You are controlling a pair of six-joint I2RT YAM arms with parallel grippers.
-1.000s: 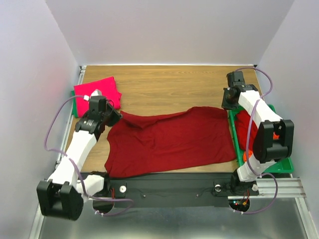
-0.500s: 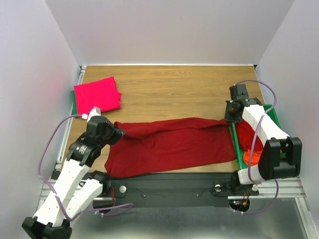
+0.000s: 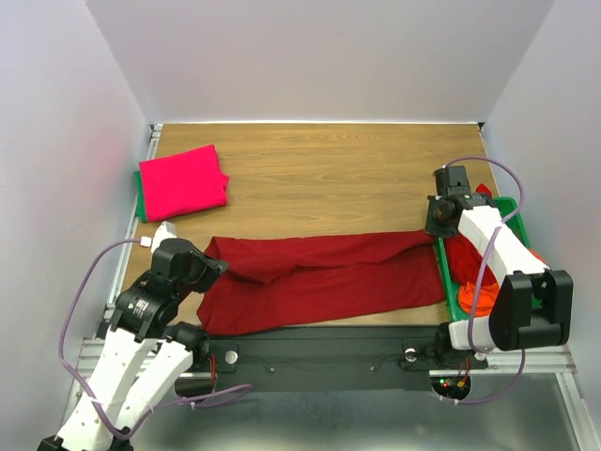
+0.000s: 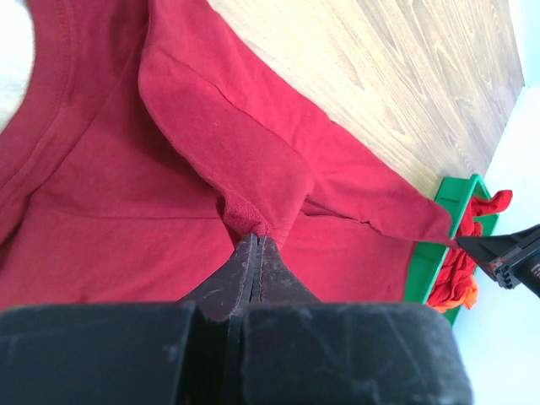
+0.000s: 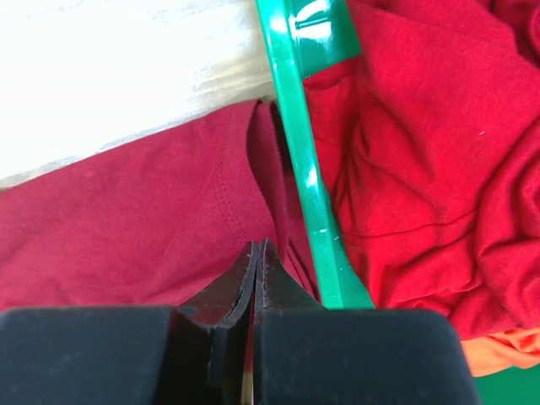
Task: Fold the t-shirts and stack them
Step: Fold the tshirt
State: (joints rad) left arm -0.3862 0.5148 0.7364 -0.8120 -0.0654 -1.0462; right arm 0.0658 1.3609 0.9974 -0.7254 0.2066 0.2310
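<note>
A dark red t-shirt [image 3: 319,277] lies across the front of the table, folded over lengthwise into a long band. My left gripper [image 3: 208,254] is shut on a pinch of its left end, seen close in the left wrist view [image 4: 256,229]. My right gripper [image 3: 434,224] is shut on its right end beside the green tray rim [image 5: 304,169]; the fabric [image 5: 126,219] lies under the jaws. A folded bright pink t-shirt [image 3: 183,181] rests at the back left. A heap of red and orange shirts [image 3: 467,261] fills the right tray and also shows in the right wrist view [image 5: 422,169].
The green tray [image 3: 442,271] stands along the table's right edge, touching the shirt's right end. A folded green t-shirt [image 3: 139,202] shows under the pink shirt. Bare wood [image 3: 329,178] lies behind the dark red shirt. White walls close three sides.
Both grippers have moved toward the near edge, drawing the shirt's far edge over the rest. The dark red shirt went from spread wide to a narrower folded band.
</note>
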